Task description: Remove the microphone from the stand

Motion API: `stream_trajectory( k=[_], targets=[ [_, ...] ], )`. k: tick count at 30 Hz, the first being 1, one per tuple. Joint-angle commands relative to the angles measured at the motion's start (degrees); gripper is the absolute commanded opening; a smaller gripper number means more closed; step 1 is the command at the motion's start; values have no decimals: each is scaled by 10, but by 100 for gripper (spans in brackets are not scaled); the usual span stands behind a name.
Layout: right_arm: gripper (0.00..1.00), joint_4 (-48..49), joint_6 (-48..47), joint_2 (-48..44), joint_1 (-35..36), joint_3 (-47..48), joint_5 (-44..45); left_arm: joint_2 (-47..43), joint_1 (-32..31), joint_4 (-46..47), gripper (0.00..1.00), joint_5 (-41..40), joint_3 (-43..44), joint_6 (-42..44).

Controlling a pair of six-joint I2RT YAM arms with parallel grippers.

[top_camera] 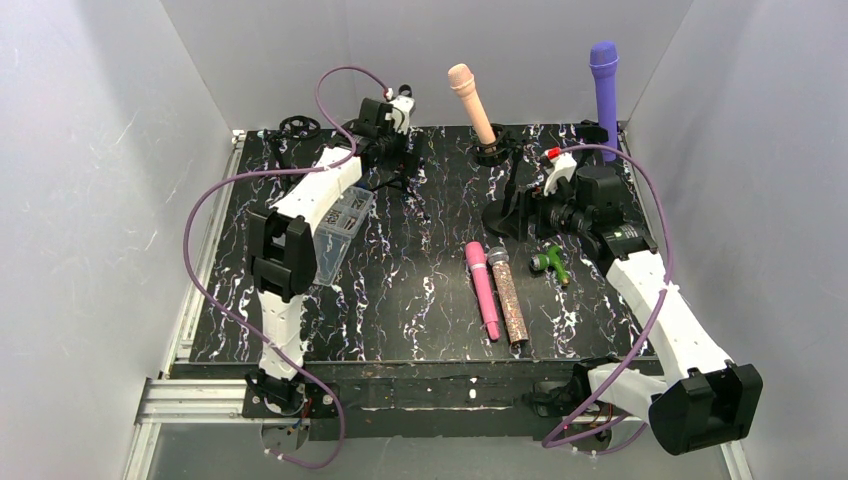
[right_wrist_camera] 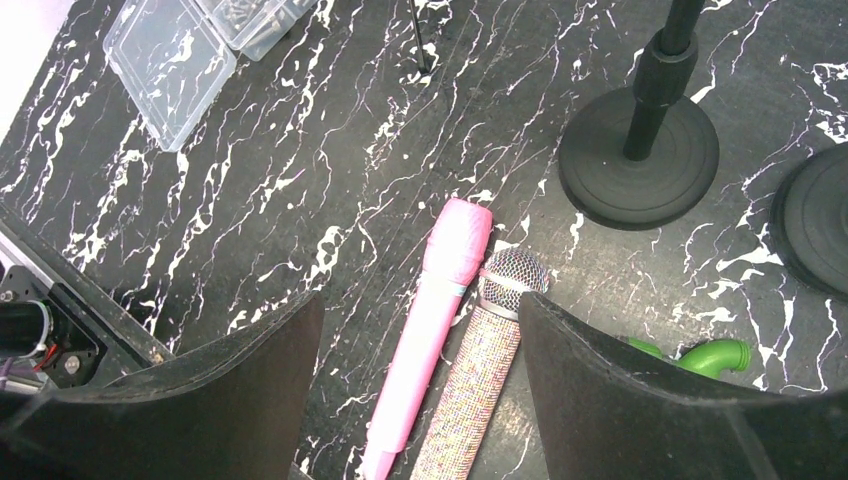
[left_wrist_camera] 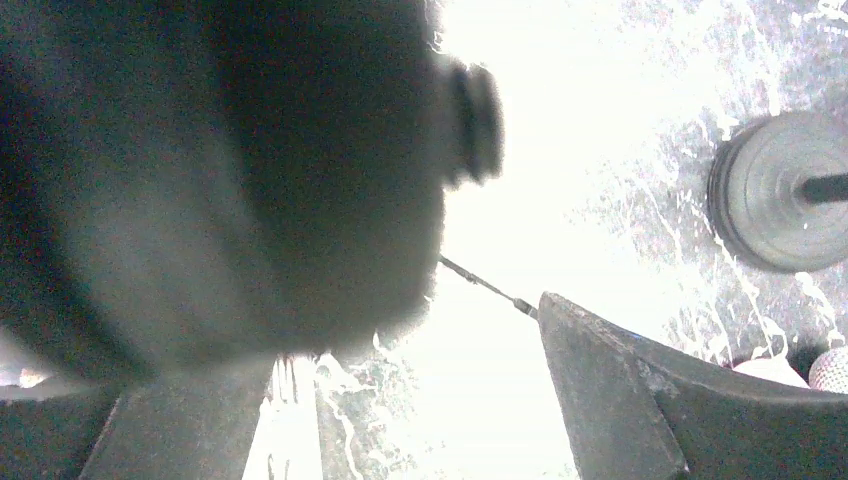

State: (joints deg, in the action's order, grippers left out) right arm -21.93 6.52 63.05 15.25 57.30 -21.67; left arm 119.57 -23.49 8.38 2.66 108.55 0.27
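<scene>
Top view overhead, wrist views close, pink microphone shared with right

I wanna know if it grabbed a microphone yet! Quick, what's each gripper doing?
Left gripper: open, holding nothing.
Right gripper: open, holding nothing.

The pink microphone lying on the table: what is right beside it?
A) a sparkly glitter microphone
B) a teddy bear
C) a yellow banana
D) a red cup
A: the sparkly glitter-covered microphone lies side by side with the smooth pink microphone on the black marbled table.
</scene>
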Motion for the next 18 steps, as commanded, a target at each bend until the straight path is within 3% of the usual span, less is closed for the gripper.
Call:
stream_trajectory(
  k=[1, 9, 18],
  targets=[
    [80, 29, 6, -19, -6, -5, -15, -51, -3, -78, 99, 20, 2, 44],
    [80, 33, 11, -23, -11, -10, -21, -66, -3, -74, 99, 15, 80, 101],
    [81, 37, 14, -23, -14, -15, -26, -18, 0, -92, 99, 4, 204, 89]
  ],
)
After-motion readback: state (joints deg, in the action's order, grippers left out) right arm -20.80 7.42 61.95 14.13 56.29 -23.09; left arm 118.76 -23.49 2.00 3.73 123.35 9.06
